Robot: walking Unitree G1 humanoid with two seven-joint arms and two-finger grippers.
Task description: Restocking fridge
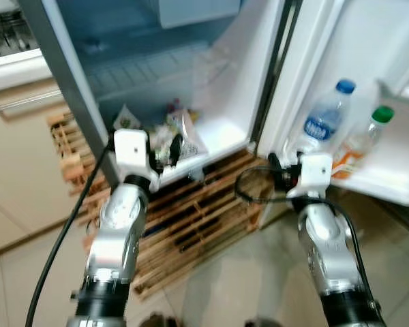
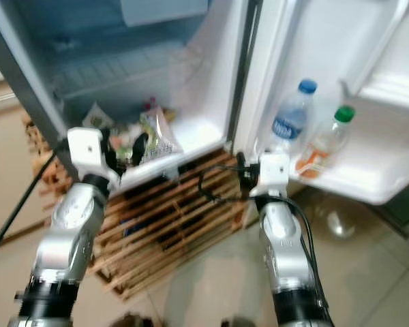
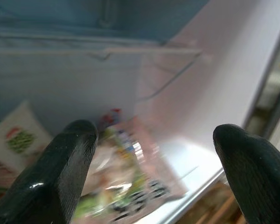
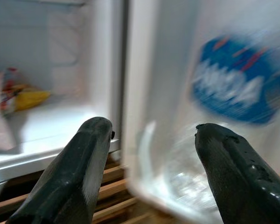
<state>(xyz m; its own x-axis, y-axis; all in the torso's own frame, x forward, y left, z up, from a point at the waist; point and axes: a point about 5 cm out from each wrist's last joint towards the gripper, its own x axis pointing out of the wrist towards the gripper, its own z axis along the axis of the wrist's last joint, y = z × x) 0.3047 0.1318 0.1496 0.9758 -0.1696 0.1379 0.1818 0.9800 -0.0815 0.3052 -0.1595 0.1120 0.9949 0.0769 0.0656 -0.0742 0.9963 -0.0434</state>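
Glossy white fridge (image 1: 225, 129), slatted wooden pallet (image 1: 191, 225)

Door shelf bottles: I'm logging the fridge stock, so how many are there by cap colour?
Blue cap: 1, the water bottle
Green cap: 1, the bottle with orange label
Total: 2, both upright on the fridge door shelf.

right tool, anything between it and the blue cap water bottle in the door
Nothing stands between them. In the right wrist view the right tool is open, and past its fingers comes only the door shelf's white front lip, with the water bottle behind it.
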